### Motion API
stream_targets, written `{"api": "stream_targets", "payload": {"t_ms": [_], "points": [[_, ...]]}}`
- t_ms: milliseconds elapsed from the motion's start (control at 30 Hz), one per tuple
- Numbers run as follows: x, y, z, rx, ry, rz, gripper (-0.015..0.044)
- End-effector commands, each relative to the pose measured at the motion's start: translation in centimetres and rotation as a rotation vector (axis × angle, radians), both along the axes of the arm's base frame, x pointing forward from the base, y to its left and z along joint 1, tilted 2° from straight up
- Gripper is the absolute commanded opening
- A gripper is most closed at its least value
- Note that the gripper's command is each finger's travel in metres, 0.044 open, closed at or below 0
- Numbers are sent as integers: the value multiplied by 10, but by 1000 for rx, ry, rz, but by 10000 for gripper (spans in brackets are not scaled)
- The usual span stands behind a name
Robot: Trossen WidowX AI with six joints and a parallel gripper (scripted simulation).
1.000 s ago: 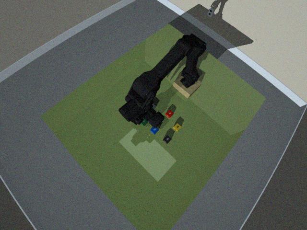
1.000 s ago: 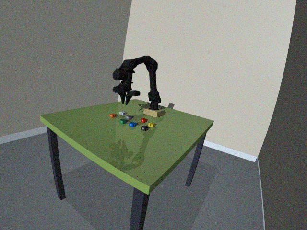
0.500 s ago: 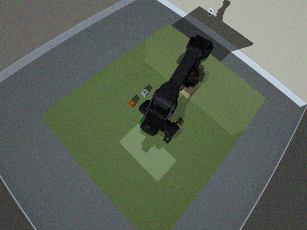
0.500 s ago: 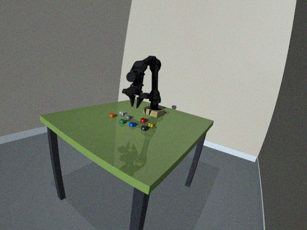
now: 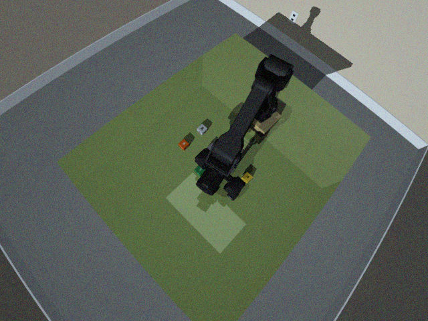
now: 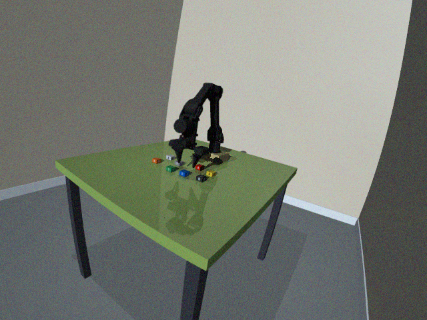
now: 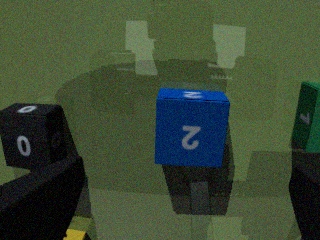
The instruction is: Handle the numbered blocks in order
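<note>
My gripper (image 6: 186, 164) (image 7: 190, 175) is open and empty, low over the table, just behind the blue block. The blue block (image 6: 184, 173) (image 7: 192, 127) shows a 2; in the wrist view it lies ahead of the gap between the fingers. The black block (image 6: 200, 178) (image 7: 32, 137) shows a 0, beyond the left finger. The green block (image 5: 199, 170) (image 6: 170, 169) (image 7: 311, 117) shows a 1, at the right edge of the wrist view. The yellow block (image 5: 247, 177) (image 6: 210, 173) (image 7: 76, 235) is partly visible at the bottom left there, its digit unreadable.
A red block (image 6: 199, 167) lies beside one finger. A greyish block (image 6: 178, 163) is partly hidden by the other. A white block (image 5: 201, 129) (image 6: 169, 157) and an orange block (image 5: 183, 144) (image 6: 156, 161) stand farther off. Their digits are too small to read.
</note>
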State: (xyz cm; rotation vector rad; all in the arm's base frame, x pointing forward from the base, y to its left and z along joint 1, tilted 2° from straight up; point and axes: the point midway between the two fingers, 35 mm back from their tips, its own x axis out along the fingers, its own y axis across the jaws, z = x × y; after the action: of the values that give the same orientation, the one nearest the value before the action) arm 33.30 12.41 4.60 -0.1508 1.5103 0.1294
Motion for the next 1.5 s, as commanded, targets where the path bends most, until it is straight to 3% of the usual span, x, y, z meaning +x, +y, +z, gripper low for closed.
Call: {"api": "stream_targets", "payload": {"t_ms": [0,633,1000,1467], "points": [[-4,-2,-12,-6,15,-4,400],[-3,-2,-38,-6,16,-4,400],[-3,-2,-38,-6,16,-4,120],[-3,-2,-38,-6,16,-4,120]]}}
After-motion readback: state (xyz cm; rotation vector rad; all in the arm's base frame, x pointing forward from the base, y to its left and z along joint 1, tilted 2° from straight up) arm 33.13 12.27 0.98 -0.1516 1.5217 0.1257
